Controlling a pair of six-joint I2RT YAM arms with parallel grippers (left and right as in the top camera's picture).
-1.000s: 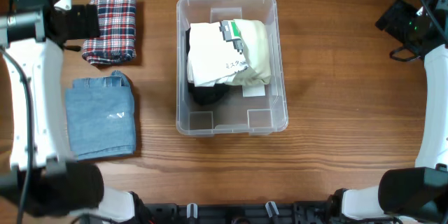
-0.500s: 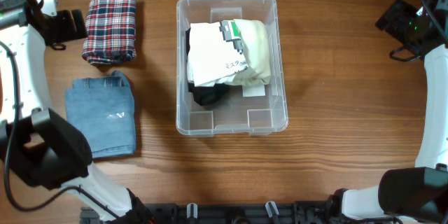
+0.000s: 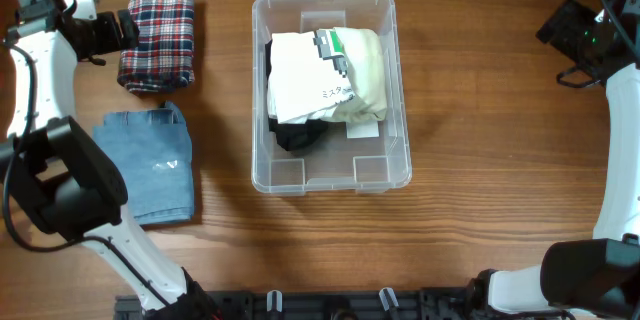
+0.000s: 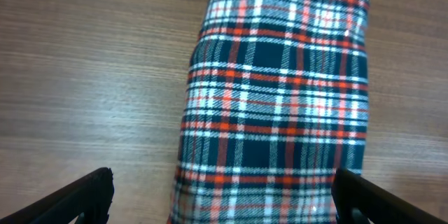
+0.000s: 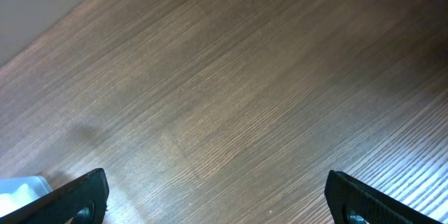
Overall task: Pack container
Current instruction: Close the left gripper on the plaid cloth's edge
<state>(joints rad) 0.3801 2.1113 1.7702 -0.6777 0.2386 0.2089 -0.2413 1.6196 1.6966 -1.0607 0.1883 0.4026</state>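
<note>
Three folded garments already lie in the container (image 3: 262, 90), which stands at the middle of the table (image 3: 500, 160): a white and a cream one (image 3: 320, 75) on top and a black one (image 3: 295, 138) under them, filling the far part while the near strip of the base is bare; so I judge the packing about half done. Well to the left, outside the bin, lie a plaid cloth (image 3: 158, 38) at the far side and a folded blue denim piece (image 3: 145, 165) nearer; both seem left to pack.

The left gripper (image 3: 125, 30) hangs just beside the plaid cloth's left edge, its fingers spread wide and holding nothing — that cloth looks the likely next pick. The right gripper (image 3: 575, 35) is off at the far right, well apart from everything, also wide and empty.

Only the overhead view shows the whole bin, its contents and the denim. The left wrist view gives the plaid weave close up, the cloth running between the two fingertips; the right wrist view shows bare wood and a corner of the bin at its lower left edge.
</note>
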